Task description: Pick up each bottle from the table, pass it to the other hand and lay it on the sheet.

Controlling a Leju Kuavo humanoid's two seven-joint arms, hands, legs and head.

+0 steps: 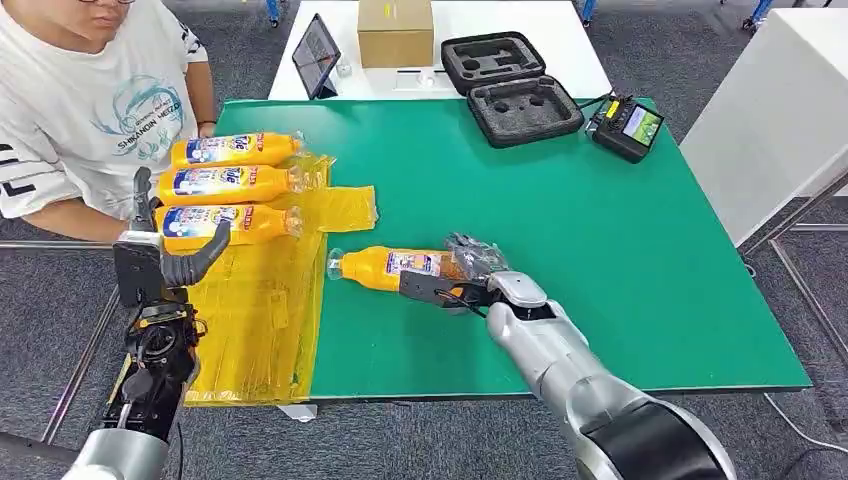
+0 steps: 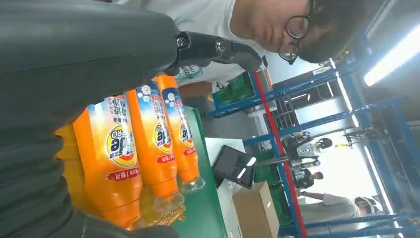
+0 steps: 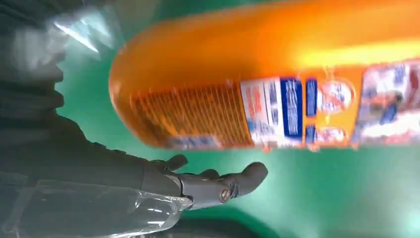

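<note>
Bottle (image 1: 390, 267) lengthwise across table, cap leftward

Right arm extended forward and inward, silver forearm angled toward centre. Right hand (image 1: 462, 283) at base end of lying bottle (image 1: 390, 267), dark fingers (image 3: 218, 183) stretched alongside its body; whether they grip it cannot be told. Left arm raised at left side, wrist upright. Left hand (image 1: 160, 258) holds nothing, thumb splayed outward, one finger pointing up.
</note>
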